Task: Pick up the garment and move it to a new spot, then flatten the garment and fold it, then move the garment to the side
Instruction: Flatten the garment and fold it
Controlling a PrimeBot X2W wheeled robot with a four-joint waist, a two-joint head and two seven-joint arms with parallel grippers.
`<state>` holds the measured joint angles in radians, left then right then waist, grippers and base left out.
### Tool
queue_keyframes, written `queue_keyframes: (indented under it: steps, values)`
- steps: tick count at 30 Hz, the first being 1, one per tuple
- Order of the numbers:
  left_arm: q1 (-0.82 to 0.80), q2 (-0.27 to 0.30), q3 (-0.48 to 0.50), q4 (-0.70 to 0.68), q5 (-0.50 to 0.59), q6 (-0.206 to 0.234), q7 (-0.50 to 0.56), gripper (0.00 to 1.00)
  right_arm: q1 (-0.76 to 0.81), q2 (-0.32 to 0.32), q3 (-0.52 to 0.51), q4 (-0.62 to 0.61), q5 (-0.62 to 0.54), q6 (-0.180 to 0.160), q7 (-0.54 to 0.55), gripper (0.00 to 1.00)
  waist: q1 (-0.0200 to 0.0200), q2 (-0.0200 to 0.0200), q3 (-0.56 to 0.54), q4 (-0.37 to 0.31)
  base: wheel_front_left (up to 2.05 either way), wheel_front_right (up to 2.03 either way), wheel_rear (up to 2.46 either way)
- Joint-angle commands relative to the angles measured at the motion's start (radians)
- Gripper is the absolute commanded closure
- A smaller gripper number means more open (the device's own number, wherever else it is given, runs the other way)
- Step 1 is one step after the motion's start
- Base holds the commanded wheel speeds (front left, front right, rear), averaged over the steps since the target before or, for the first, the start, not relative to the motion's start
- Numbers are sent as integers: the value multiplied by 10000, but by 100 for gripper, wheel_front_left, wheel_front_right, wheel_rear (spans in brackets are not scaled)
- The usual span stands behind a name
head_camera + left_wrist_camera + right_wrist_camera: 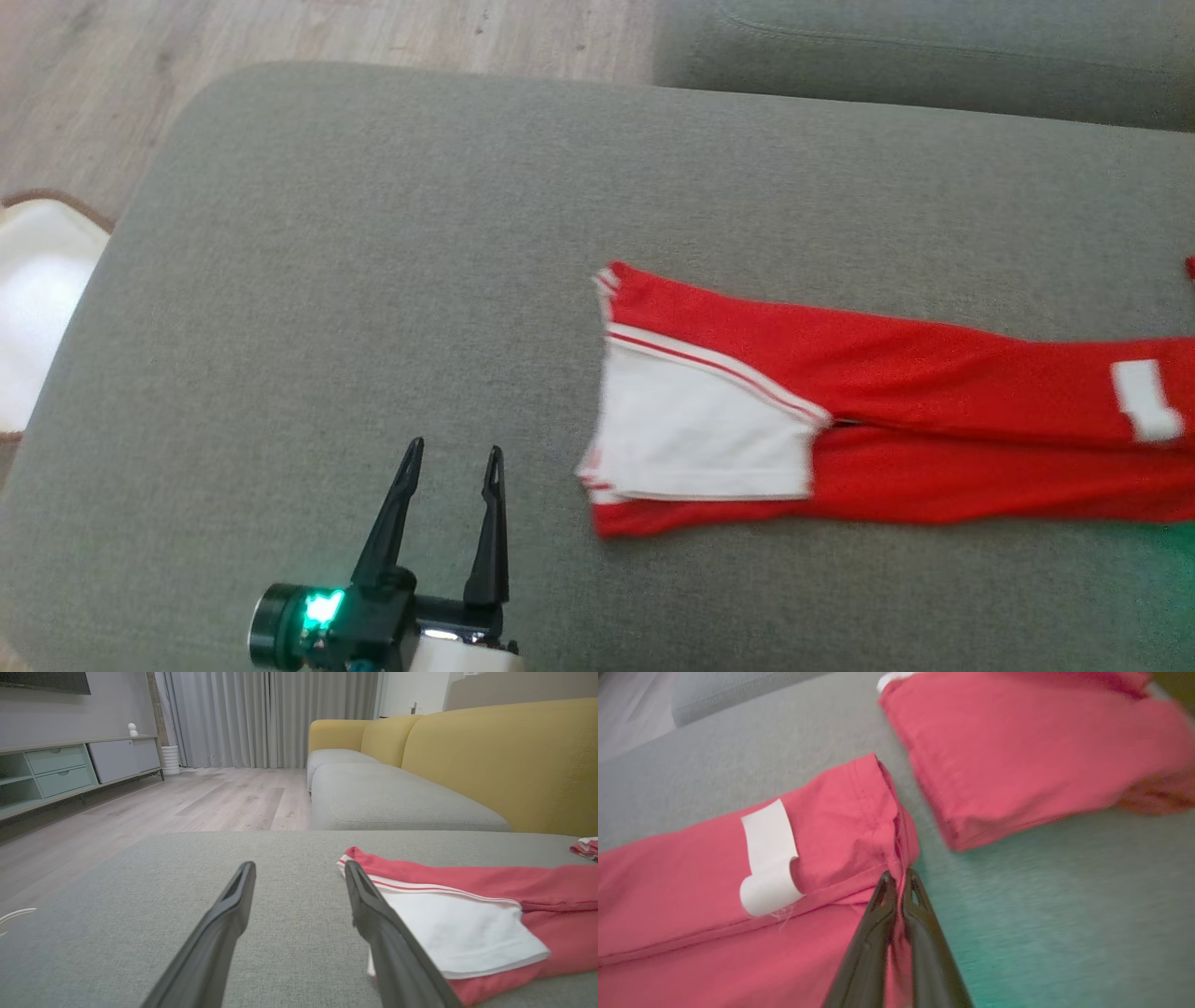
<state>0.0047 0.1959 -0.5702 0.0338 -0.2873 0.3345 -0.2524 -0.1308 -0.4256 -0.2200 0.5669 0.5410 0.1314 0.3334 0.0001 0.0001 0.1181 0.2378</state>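
Garment (934, 392), red with a white panel (695, 429) and white striping, lies stretched flat on the grey sofa cushion (373, 280), running from mid-cushion toward the robot's right. White label (768, 858) sits on the red cloth near the right end, its lower edge curled.

Left jaws: well apart, nothing between them, held low over bare cushion to the left of the white-panel end; no contact with the cloth in the head view.

Right jaws: pressed together, a fold of red fabric pinched between the tips at the garment's right-end corner, near the label.

Second red piece (1017, 751), folded, lies on the cushion beyond that end, with a strip of grey between the two. Wood floor (280, 37) lies past the cushion, and a yellow sofa back (490, 765) stands behind.
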Motion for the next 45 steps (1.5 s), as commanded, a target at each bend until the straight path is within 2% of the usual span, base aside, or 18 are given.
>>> queue_keyframes:
  steps: [1,4,8,14,19,24,29,36,38,42,45]
  values:
    - [-147,-56,432,-251,113,-50,-93,0,13,-731,-117,-377,112,-7,-129,100,-1,-1,-42,-80,0,0,0]
    - [-14,-182,670,-177,294,-285,-93,0,241,-1176,-273,-1083,505,-7,-12,100,-1,-1,-105,-268,0,0,0]
    - [83,-327,858,-64,435,-507,-93,0,272,-1015,-109,-2508,1227,-7,83,100,-1,-1,-172,-406,0,0,0]
    - [180,-495,1034,141,625,-837,-93,0,136,102,737,-5081,1616,-7,527,100,-1,-1,-353,-409,0,0,0]
    - [190,-612,1123,312,756,-1072,-93,0,-5,1098,1891,-6391,1564,-7,997,100,-1,-1,-473,-187,0,0,0]
    - [237,-756,1180,439,842,-1276,-93,0,-317,1918,3236,-6684,1650,-7,1202,100,-1,-1,-500,131,0,0,0]
    - [261,-914,1232,556,890,-1454,-93,0,-438,2689,4245,-6251,1740,-7,1134,100,-1,-1,-491,505,0,0,0]
    - [261,-1058,1310,713,957,-1639,-93,0,-350,3106,5191,-5275,1698,-7,1014,100,-1,-1,-507,855,0,0,0]
    - [282,-1090,1371,742,983,-1670,-93,0,-326,3179,5304,-4998,1649,-7,868,0,-1,-1,-542,908,0,0,0]
    - [391,-1132,1519,808,1031,-1705,-93,0,-314,3243,5216,-4860,1596,-7,229,0,-1,-1,-746,867,0,0,0]
    - [556,-1143,1672,783,1058,-1699,-93,0,-232,2936,5031,-4975,1278,-7,-472,0,-1,-1,-1028,692,0,0,0]
